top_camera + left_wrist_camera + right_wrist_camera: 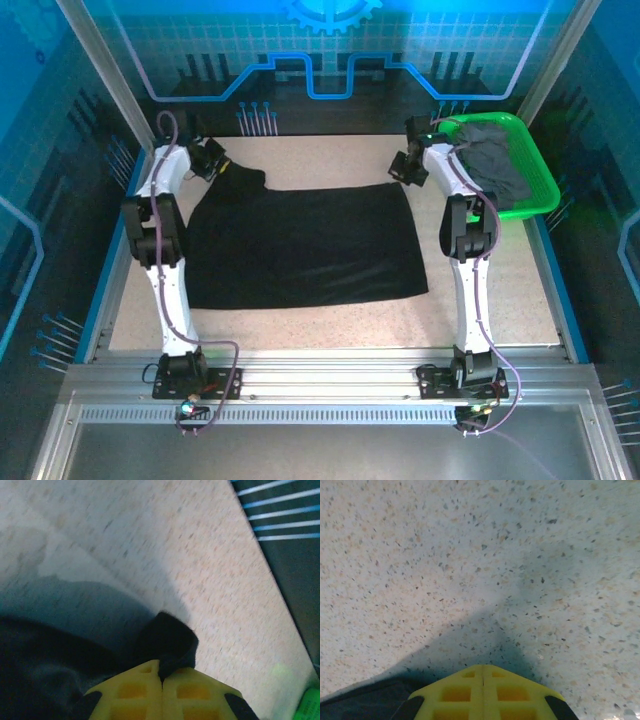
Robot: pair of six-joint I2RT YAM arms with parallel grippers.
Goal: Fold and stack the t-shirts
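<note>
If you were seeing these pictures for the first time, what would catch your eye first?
A black t-shirt lies spread flat across the middle of the table, by far the largest thing there. At the far right, a bright green basket holds grey shirts. The left gripper is pinched shut on the black t-shirt at its far left corner.

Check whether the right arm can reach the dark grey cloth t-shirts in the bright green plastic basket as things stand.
Probably yes. The bright green plastic basket sits beside the right arm, open-topped, the dark grey cloth t-shirts heaped uncovered inside. But the right hand is shut and would have to open first.
</note>
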